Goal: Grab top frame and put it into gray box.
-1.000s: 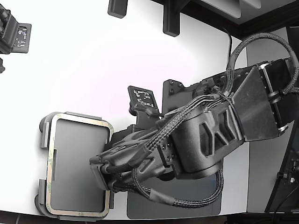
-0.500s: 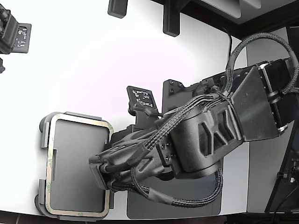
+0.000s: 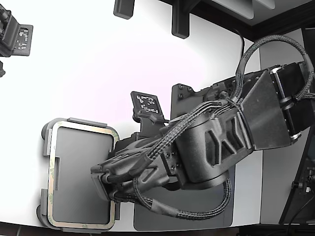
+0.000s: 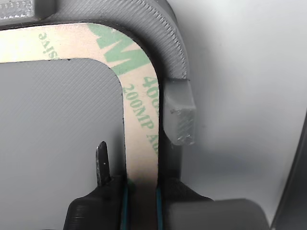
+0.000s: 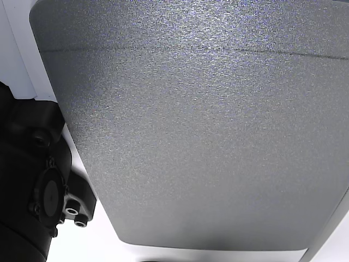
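The top frame [image 3: 82, 127], a thin beige-green ring, lies flat in the gray box [image 3: 45, 147] at the lower left of the exterior view. My gripper [image 3: 105, 186] is over the frame's side nearest the arm. In the wrist view the frame's strip [image 4: 139, 110], printed with green lettering, runs between my gripper's [image 4: 142, 194] jaws, which press against both edges of it. A thin dark fingertip [image 4: 101, 160] stands on the inner edge. The box's rim [image 4: 163, 33] and a raised tab [image 4: 180, 115] lie just outside the strip.
A dark gray flat mat [image 3: 197, 216] lies under the arm at the lower right of the exterior view and fills the other view [image 5: 207, 136]. A small circuit board is mounted on the arm's gripper. Black fixtures [image 3: 15, 37] sit at the table's far edge.
The arm and gripper have shifted slightly toward the exterior view's left over the box. The frame stays in the box, moved at most a few pixels left.
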